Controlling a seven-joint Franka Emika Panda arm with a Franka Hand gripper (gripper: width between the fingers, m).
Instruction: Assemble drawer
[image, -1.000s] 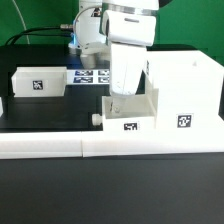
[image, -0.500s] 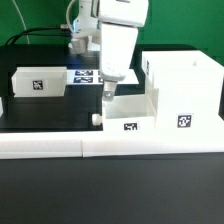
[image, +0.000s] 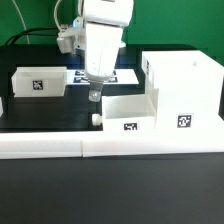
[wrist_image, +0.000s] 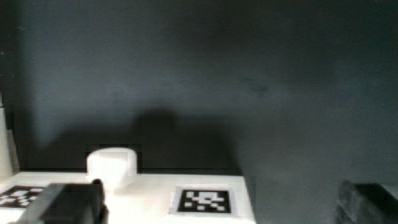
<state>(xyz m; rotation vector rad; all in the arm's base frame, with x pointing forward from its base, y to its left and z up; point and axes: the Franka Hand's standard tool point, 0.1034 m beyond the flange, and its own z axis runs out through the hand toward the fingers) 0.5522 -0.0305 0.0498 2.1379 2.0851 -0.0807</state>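
We see the arm (image: 105, 30) only in part; the exterior view's top edge cuts off the rest. It covers the middle of the marker board (image: 127, 76), so only scraps of its tags show on either side. The gripper (image: 95, 96) is too small there for us to judge its jaws. At the exterior view's left edge a white piece (image: 3, 106) is cut to a sliver we cannot name. We cannot tell whether the tray (image: 130, 110) touches the case (image: 185, 90) or stands just beside it. In the wrist view the fingers (wrist_image: 68, 206) are dark blurs, wide apart and cropped by the picture's edge. Beside a soft-edged knob (wrist_image: 112, 166), one of two tags (wrist_image: 210, 200) is cropped too.
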